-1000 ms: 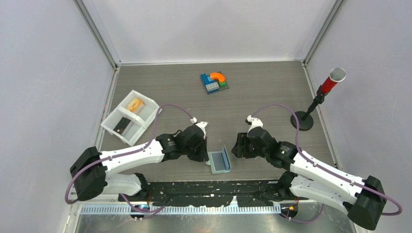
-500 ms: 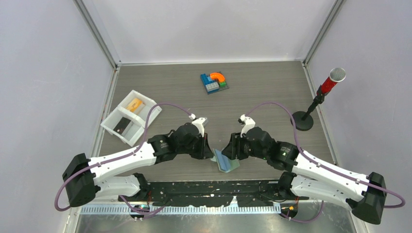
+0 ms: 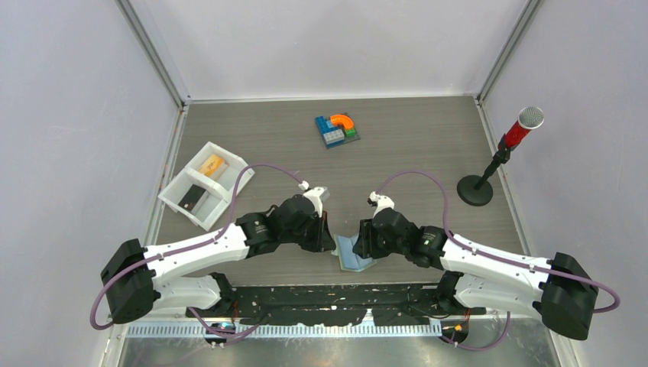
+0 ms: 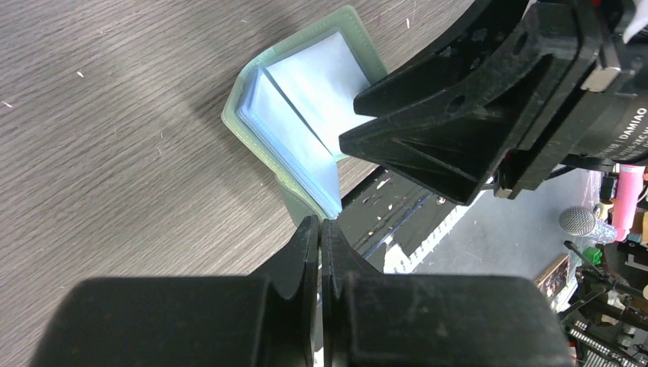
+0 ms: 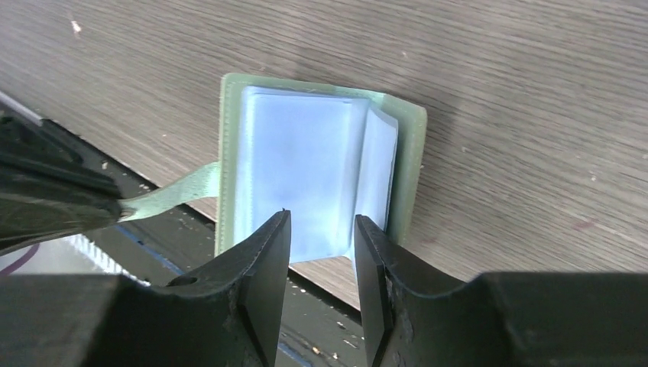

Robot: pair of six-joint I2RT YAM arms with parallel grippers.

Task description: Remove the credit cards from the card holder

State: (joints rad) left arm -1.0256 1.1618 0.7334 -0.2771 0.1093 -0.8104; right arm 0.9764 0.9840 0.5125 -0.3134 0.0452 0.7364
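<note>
One card holder lies open at the near edge of the bench, about midway along it, with its light blue sleeve pages showing. No card can be made out in them. The left fingers are pressed together on its green closure tab. The right fingers stand apart over the near edge of the pages.

One white tray with two compartments sits by the left edge. Its far compartment holds one orange card, and its near one holds one dark card.

One toy block cluster lies toward the far edge. One microphone stands at the right edge.
</note>
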